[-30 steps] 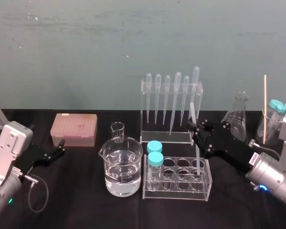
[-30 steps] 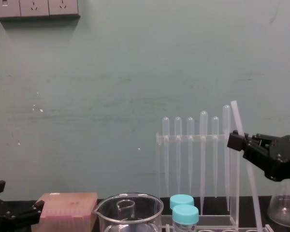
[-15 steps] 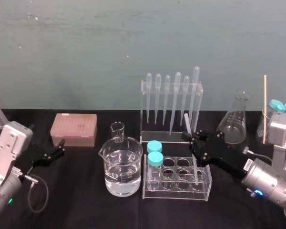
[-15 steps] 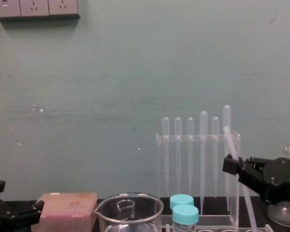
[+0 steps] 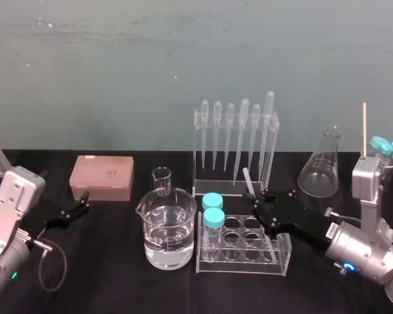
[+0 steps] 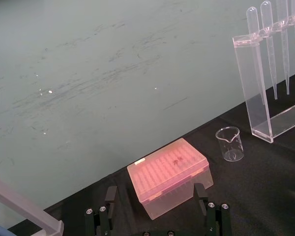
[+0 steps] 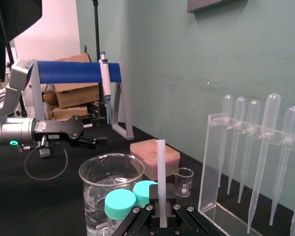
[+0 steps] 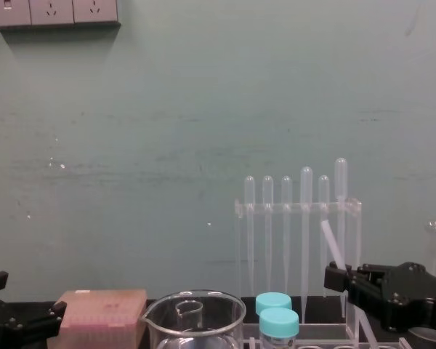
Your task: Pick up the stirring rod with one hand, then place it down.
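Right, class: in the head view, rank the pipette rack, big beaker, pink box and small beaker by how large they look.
1. Pipette rack
2. Big beaker, though it stands nearest the camera
3. Pink box
4. Small beaker

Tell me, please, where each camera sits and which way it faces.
Head: high, facing forward and down at the table; left gripper idle, right gripper holding the stirring rod.
Chest: lower, facing forward across the table to the wall; both grippers at lower corners.
Left wrist: on the left arm, facing the pink box; its open fingers show.
Right wrist: on the right arm, facing the stirring rod in its grip and the big beaker.
Shared: all four show the pipette rack.
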You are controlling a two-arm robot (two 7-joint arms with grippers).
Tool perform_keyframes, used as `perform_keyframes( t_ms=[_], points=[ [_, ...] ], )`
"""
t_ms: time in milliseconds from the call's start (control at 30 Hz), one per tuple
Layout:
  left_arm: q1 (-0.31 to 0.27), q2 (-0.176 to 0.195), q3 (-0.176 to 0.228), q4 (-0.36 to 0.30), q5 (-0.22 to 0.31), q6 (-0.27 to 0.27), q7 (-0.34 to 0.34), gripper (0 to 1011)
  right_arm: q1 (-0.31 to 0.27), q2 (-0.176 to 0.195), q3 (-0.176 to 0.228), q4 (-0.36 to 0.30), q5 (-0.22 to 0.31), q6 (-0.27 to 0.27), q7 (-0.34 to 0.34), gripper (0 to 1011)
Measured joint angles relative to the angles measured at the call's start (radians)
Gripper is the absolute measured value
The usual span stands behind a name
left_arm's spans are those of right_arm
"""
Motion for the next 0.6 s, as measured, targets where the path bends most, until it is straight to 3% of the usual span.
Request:
perform_keyframes(
  t_ms=[500, 600],
  points=[
    [0.0, 0.0, 0.0, 0.0, 0.0, 0.0, 0.0, 1000, -0.002, 0.0, 0.003, -0.002, 0.002, -0.002, 0.0, 67],
    [0.0, 0.0, 0.0, 0.0, 0.0, 0.0, 0.0, 1000, -0.002, 0.0, 0.003, -0.002, 0.002, -0.003, 0.0, 112]
  ],
)
